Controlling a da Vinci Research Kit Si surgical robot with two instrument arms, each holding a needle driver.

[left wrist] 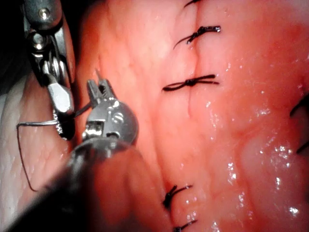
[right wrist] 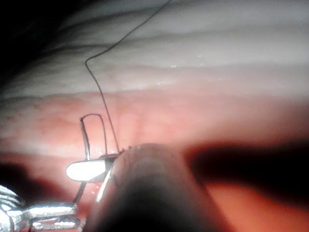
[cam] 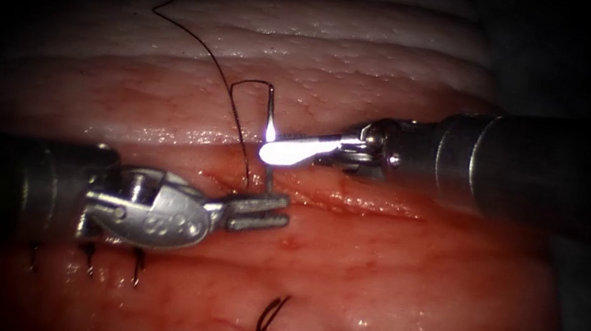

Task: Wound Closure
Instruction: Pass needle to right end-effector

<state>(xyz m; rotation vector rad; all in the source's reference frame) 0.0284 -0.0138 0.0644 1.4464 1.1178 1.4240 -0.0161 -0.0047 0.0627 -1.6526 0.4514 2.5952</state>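
The curved needle (cam: pixel 271 109) stands nearly upright over the cut (cam: pixel 353 204) in the tissue (cam: pixel 387 285). My right tool (cam: pixel 278 151) comes in from the right and is at the needle at about mid-curve, but not shut on it. The needle's lower end reaches down to the upper jaw of my left tool (cam: pixel 286 214), whose jaws hold the needle near that end; whether that end touches the tissue I cannot tell. Dark thread (cam: pixel 197 37) runs from the needle's upper end, loops down into the tissue beside the cut, and trails away upward. The right wrist view has the needle (right wrist: pixel 86 140) at the right tool (right wrist: pixel 84 170).
Finished dark stitches (cam: pixel 264 328) cross a closed line nearer the camera, with more below the left tool's shaft (cam: pixel 87 259). Pale fatty ridges (cam: pixel 333 36) rise behind the cut. The left wrist view has tied stitches (left wrist: pixel 190 82) beside the left tool (left wrist: pixel 100 86).
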